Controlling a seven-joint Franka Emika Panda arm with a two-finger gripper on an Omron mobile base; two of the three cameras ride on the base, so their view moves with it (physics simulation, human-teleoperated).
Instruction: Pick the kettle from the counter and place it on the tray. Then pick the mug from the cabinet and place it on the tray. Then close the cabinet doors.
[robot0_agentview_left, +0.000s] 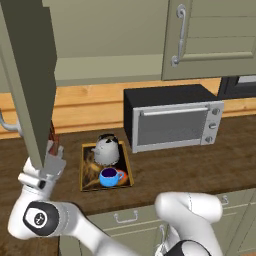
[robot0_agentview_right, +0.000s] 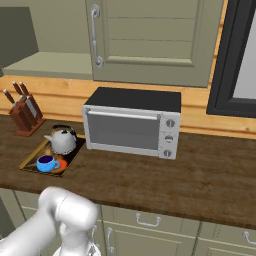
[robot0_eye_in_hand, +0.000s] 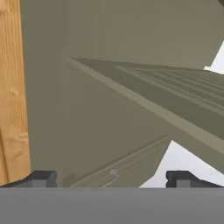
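Dark wood-grain counter (robot0_agentview_right: 200, 175), wood-panelled wall (robot0_agentview_right: 60, 95)

White Franka arm (robot0_agentview_left: 75, 225) bent low at the elbow, forearm reaching up-left, two-finger gripper (robot0_eye_in_hand: 111, 178) with jaws spread wide (nothing between them), dark fingertips (robot0_eye_in_hand: 41, 178) apart.

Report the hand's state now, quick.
Hand: open, fingers spread wide, holding nothing; it faces the cabinet.
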